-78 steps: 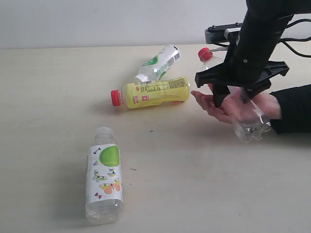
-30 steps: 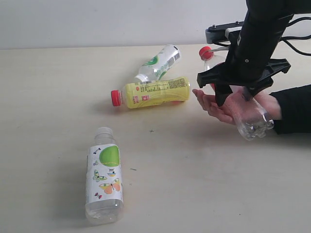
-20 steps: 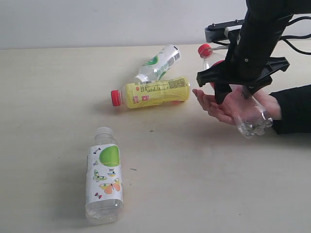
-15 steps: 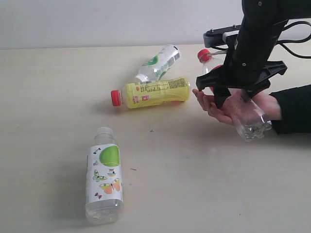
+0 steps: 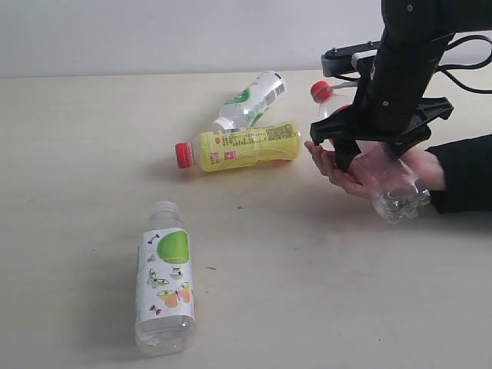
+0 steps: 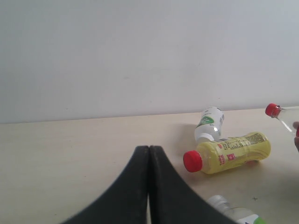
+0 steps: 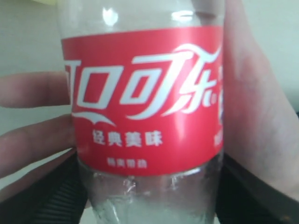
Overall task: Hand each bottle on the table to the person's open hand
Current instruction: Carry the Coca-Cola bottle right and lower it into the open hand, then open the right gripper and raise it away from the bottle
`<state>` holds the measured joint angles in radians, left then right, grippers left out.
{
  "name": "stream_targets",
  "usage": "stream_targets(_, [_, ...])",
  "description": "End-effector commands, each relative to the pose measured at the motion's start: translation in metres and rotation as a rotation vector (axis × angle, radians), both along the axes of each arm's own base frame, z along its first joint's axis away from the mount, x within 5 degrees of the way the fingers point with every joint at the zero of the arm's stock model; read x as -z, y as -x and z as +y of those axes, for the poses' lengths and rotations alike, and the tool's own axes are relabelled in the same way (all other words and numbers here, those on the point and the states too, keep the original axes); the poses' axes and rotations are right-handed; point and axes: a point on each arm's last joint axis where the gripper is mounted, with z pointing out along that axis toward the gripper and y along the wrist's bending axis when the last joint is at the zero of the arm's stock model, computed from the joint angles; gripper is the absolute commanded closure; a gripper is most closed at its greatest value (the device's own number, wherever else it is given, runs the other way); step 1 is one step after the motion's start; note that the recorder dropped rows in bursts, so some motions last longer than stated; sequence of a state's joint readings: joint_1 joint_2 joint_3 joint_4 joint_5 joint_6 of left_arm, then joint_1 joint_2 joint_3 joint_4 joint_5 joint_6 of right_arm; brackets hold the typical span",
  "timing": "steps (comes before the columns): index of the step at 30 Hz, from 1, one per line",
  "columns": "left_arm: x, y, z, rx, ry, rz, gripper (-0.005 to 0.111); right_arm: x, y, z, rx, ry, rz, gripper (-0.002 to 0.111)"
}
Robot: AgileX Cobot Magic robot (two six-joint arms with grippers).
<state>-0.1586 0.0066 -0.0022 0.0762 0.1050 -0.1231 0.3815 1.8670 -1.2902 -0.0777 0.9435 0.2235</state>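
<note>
The clear bottle with the red label (image 7: 145,102) lies across the person's open hand (image 5: 346,173), its red cap (image 5: 320,91) pointing to the far side. My right gripper (image 5: 369,157) is open around the red-label bottle, with a black finger (image 7: 56,186) at each side. The yellow bottle (image 5: 246,146) and the green-white label bottle (image 5: 254,98) lie touching at the table's middle. Alone on its side at the near left is the butterfly label bottle (image 5: 165,280). My left gripper (image 6: 148,151) is shut and empty, and does not show in the exterior view.
The beige table (image 5: 77,154) ends at a pale wall behind. The person's black sleeve (image 5: 465,173) comes in from the right edge. Cables (image 5: 469,69) hang behind the right arm.
The right arm and the red-label bottle have barely moved, still over the hand. The other three bottles have not moved.
</note>
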Motion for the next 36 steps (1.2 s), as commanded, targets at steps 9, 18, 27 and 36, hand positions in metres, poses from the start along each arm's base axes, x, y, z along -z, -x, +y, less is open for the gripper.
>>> stream_targets(9, [0.0001, 0.0004, 0.0001, -0.001, 0.006, -0.006, 0.107, -0.0003, -0.0023, -0.0019, -0.012, 0.007, -0.011, 0.038])
stream_targets(18, [0.0001, 0.0004, 0.0001, -0.001, 0.006, -0.006, 0.107, -0.0004, -0.0027, -0.0017, -0.012, 0.005, -0.016, 0.035])
stream_targets(27, [0.0001, 0.0004, 0.0001, -0.001, 0.006, -0.006, 0.107, -0.0015, -0.0036, -0.0021, -0.024, 0.013, -0.021, 0.035])
stream_targets(36, [0.0001, 0.0004, 0.0001, -0.001, 0.006, -0.006, 0.107, -0.0100, -0.0068, -0.0004, -0.025, 0.016, -0.025, 0.035])
